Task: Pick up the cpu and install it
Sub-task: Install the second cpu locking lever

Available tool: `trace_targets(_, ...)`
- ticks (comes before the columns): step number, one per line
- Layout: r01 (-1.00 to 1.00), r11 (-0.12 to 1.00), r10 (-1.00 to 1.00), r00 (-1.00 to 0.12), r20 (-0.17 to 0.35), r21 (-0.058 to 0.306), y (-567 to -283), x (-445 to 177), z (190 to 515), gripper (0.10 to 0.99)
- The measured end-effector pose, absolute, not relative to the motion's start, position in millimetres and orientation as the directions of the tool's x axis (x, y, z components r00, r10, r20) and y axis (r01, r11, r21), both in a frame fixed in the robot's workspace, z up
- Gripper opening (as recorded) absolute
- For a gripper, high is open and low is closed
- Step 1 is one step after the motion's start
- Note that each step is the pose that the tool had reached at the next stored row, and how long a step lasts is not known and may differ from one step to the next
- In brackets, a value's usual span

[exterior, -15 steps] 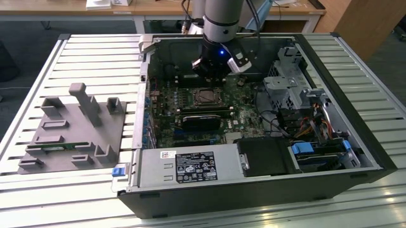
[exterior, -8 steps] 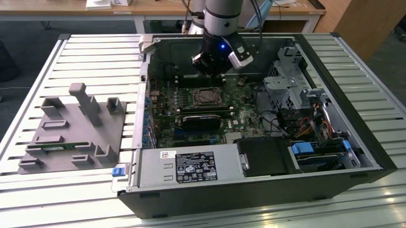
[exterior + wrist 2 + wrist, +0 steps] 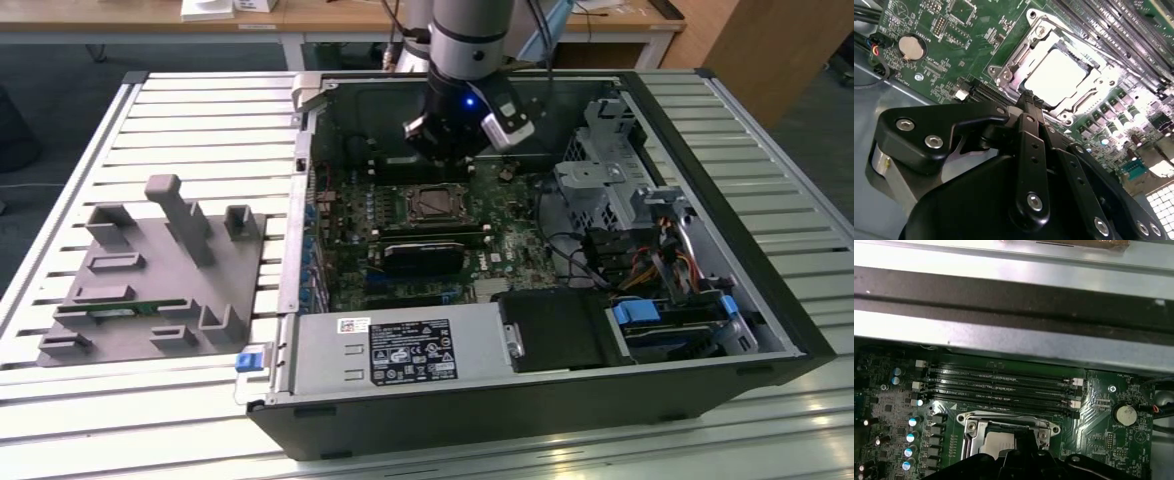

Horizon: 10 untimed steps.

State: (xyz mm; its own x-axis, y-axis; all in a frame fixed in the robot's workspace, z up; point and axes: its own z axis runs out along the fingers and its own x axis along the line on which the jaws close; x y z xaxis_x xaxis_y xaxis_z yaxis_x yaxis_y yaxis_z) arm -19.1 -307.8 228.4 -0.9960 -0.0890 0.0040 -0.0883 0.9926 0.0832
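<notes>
The cpu (image 3: 1056,75) lies flat in the metal-framed socket (image 3: 438,205) on the green motherboard (image 3: 507,225), its silver top glaring bright in the second wrist view. In the first wrist view its pale top (image 3: 999,442) shows inside the socket frame. My gripper (image 3: 445,163) hangs inside the open computer case just behind the socket. Its black fingers come together to a point (image 3: 1028,99) right at the socket's edge, shut, with nothing seen between them.
Several empty memory slots (image 3: 999,385) run beside the socket, and a coin battery (image 3: 1125,414) sits on the board. A black block (image 3: 424,255) lies in front of the socket. The case holds a power supply (image 3: 400,350) and drive cage (image 3: 614,190). A grey fixture (image 3: 147,270) with a green memory stick (image 3: 127,310) stands at the exterior view's left.
</notes>
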Motion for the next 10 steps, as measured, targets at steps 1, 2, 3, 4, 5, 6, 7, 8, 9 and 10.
trace_targets(1, -0.088, 0.993, -0.089, -0.996, 0.004, 0.083, -308.7, -19.2, 228.4, 0.106)
trace_targets(2, -0.088, 0.993, -0.089, -0.996, 0.004, 0.083, -309.4, -19.2, 228.3, 0.106)
trace_targets(3, -0.088, 0.993, -0.089, -0.996, 0.004, 0.083, -310.1, -19.2, 228.3, 0.106)
trace_targets(4, -0.088, 0.993, -0.089, -0.996, 0.004, 0.083, -310.7, -19.2, 228.3, 0.106)
trace_targets(5, -0.088, 0.993, -0.089, -0.996, 0.004, 0.083, -311.2, -19.2, 228.3, 0.106)
trace_targets(6, -0.088, 0.993, -0.089, -0.996, 0.004, 0.083, -311.4, -19.2, 228.3, 0.106)
trace_targets(7, -0.088, 0.993, -0.089, -0.996, 0.004, 0.083, -311.5, -19.2, 228.3, 0.106)
trace_targets(8, -0.088, 0.993, -0.089, -0.996, 0.004, 0.083, -311.6, -19.2, 228.7, 0.106)
trace_targets(9, -0.088, 0.993, -0.089, -0.996, 0.004, 0.083, -311.6, -19.2, 229.6, 0.106)
trace_targets(10, -0.088, 0.993, -0.089, -0.996, 0.004, 0.083, -311.6, -19.2, 231.1, 0.106)
